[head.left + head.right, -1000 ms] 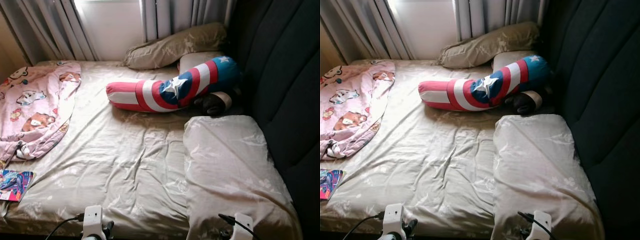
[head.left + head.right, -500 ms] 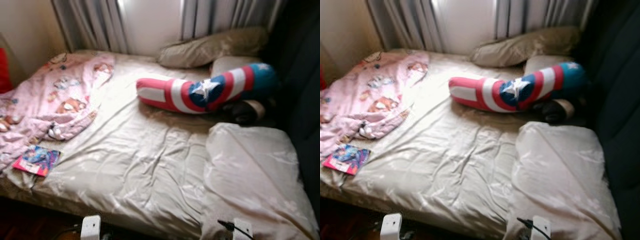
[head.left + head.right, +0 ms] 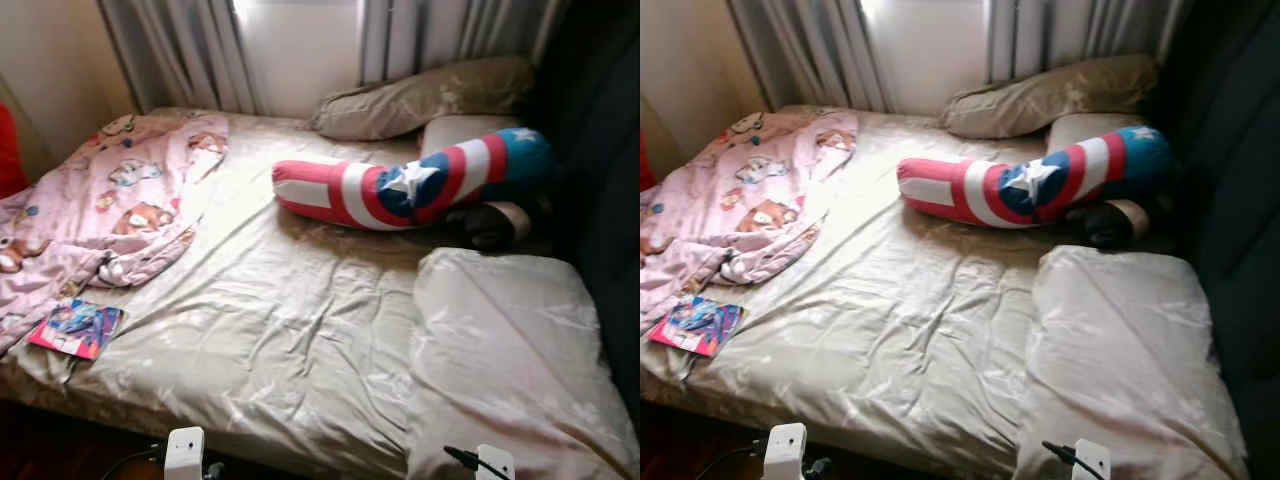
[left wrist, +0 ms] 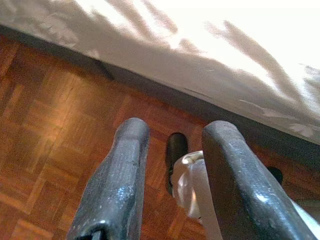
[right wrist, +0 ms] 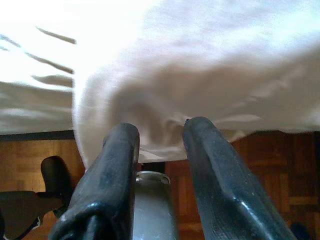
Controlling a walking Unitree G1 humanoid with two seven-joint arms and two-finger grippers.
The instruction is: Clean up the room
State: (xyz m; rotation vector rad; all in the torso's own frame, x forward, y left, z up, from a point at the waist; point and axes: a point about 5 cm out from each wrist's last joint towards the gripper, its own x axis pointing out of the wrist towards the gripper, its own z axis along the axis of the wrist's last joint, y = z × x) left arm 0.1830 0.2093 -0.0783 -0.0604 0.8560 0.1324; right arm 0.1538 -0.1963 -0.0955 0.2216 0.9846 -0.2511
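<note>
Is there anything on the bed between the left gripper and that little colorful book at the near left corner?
Nothing visible lies between them. The colorful book rests on bare sheet near the bed's front edge, beside the pink blanket. The left gripper hangs open over the wood floor, below the bed's edge.

Pink cartoon-print blanket crumpled on bed's left side, colourful book flat just beside its near edge

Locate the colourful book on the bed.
The colourful book lies at the bed's near left corner, just below the pink blanket.
</note>
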